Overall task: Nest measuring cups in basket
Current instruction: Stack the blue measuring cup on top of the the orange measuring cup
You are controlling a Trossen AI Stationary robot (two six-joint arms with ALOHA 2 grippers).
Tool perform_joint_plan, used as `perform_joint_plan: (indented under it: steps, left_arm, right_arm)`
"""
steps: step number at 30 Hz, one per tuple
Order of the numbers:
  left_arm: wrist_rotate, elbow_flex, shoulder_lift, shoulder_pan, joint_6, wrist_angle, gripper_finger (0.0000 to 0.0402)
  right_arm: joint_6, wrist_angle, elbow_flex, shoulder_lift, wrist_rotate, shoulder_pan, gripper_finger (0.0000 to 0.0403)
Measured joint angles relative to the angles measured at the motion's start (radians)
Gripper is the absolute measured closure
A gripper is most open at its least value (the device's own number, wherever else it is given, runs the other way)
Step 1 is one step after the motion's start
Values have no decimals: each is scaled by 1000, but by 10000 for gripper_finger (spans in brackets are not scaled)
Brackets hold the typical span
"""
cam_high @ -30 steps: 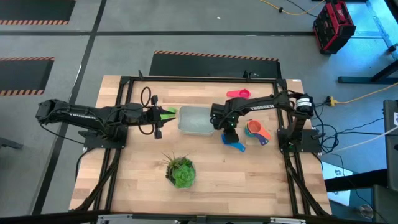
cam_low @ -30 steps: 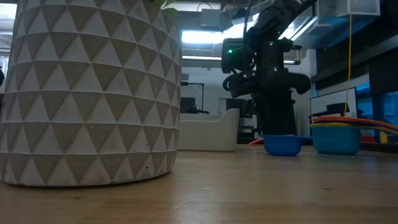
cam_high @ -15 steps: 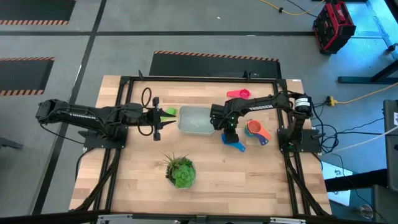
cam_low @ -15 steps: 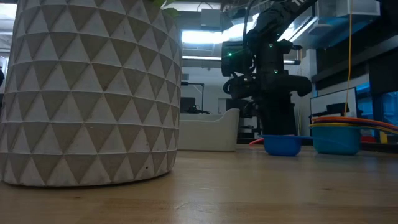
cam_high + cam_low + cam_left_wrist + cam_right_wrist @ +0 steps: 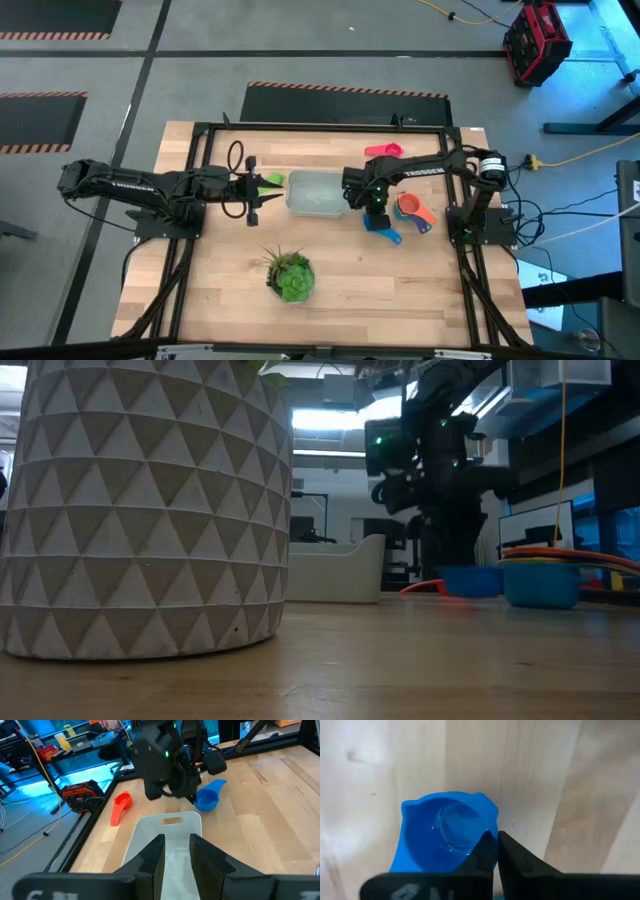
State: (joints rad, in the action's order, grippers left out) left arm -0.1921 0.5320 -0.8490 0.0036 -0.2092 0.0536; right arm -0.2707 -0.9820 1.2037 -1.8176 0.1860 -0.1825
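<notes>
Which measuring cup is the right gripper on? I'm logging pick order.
The lone blue cup beside the basket; the right gripper grips its rim. The pink cup and the stacked cups lie untouched.

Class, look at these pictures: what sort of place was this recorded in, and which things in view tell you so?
Most likely a robotics lab or workshop. Two dark arms are mounted on a framed wooden table, cables trail across a grey floor marked with hazard stripes, and a red toolbox sits nearby.
</notes>
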Motion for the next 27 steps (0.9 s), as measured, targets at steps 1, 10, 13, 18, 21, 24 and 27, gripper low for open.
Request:
perform_joint_plan:
  steps: [1, 10, 13, 18, 21, 24, 27]
  left_arm:
    - [0, 0, 0, 0, 0, 0, 319]
    - [0, 0, 0, 0, 0, 0, 319]
    - [0, 0, 0, 0, 0, 0, 319]
    - [0, 0, 0, 0, -1, 1, 319]
    - [0, 0, 0, 0, -1, 2, 319]
    - [0, 0, 0, 0, -1, 5, 319]
    - [0, 0, 0, 0, -1, 7, 319]
  right_arm:
    - [0, -3, 0, 16, 0, 0, 393]
    - [0, -98, 0, 244, 110, 2, 391]
    - [0, -144, 0, 338, 112, 2, 387]
    - [0, -207, 1, 475, 107, 1, 388]
    - [0, -256, 1, 538, 65, 1, 387]
    - [4, -307, 1, 585, -23, 0, 385]
    - [4, -350, 1, 612, -92, -1, 384]
